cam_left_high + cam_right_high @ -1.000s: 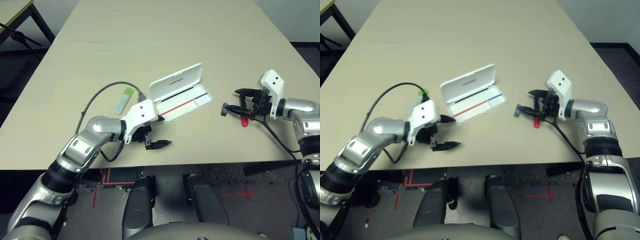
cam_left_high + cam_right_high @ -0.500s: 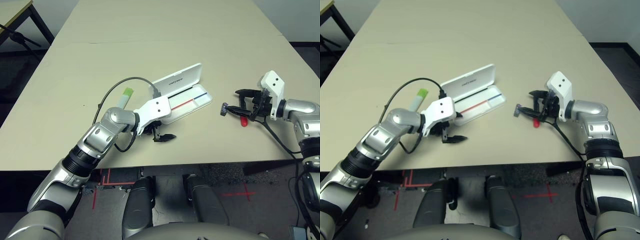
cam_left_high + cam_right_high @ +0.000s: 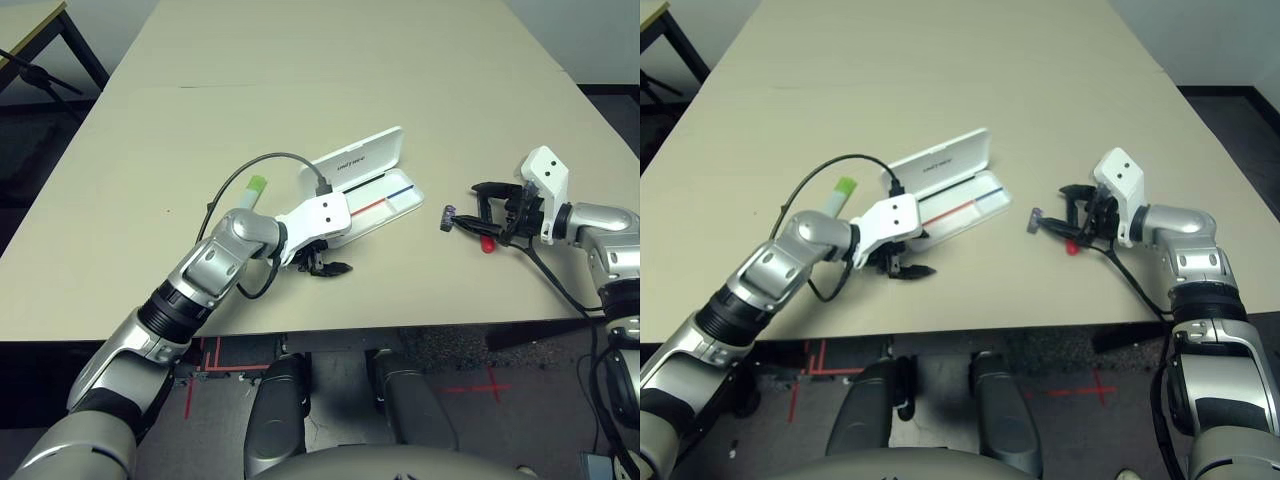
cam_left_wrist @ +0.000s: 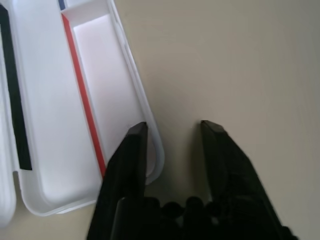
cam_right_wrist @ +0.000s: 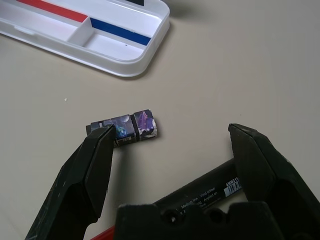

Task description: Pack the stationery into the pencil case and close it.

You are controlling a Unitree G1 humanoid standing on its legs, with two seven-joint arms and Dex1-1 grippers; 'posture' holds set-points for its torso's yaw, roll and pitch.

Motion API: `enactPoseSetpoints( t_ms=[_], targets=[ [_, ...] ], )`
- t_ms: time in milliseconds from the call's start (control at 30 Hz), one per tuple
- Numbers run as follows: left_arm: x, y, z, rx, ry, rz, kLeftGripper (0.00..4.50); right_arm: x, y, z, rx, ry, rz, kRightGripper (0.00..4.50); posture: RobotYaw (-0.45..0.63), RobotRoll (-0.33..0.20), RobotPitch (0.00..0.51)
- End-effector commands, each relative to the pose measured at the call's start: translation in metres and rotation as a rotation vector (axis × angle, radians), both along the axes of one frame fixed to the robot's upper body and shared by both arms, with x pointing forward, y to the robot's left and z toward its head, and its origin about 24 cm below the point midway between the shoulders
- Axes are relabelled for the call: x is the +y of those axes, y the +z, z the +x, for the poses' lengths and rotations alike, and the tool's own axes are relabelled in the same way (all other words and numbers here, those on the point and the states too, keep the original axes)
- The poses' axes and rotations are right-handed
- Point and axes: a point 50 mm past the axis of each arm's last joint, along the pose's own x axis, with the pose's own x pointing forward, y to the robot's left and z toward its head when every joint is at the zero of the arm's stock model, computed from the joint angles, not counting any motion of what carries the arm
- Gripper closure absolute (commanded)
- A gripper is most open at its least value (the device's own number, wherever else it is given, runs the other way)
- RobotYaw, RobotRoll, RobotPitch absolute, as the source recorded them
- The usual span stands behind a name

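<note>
Open pencil case mid-table, one gripper at each end of it.

The pencil case [image 3: 365, 190] lies open near the table's [image 3: 300, 80] middle, lid folded away to the far side. The left gripper [image 4: 172, 135] sits at the case's near-left corner, jaws partly apart, one finger [image 4: 131, 150] over the tray's rim and the other on the bare tabletop beside it, holding nothing. The green highlighter [image 3: 250, 197] lies left of the case, behind that arm. Right of the case, the right gripper [image 5: 172, 150] stands wide apart around the small dark cylinder piece [image 5: 125, 127], which lies just beside one fingertip; the red marker [image 3: 486, 242] lies beneath that gripper.
</note>
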Motion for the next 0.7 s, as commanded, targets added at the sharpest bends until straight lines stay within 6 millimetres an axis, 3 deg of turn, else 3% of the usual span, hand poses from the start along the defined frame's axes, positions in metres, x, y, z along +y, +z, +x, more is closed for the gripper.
enactPoseSetpoints(
  t_ms=[33, 100, 467, 700],
  targets=[
    [0.001, -0.01, 0.0, 0.045, 0.0, 0.03, 3.75, -0.001, -0.002, -0.002, -0.004, 0.0, -0.013, 0.0, -0.07, 0.0, 0.154],
    [0.002, -0.01, 0.001, 0.043, 0.0, 0.032, 4.48, 0.0, -0.002, -0.002, -0.005, 0.0, -0.011, 0.0, -0.07, 0.0, 0.153],
    [0.005, -0.003, 0.0, 0.029, -0.063, 0.081, 4.48, 0.0, -0.003, -0.003, 0.0, 0.025, -0.029, 0.0, -0.07, 0.0, 0.15],
    [0.017, 0.008, -0.004, 0.004, -0.118, 0.151, 4.48, -0.004, 0.005, -0.009, 0.029, 0.109, -0.031, 0.0, -0.07, 0.0, 0.153]
  ],
)
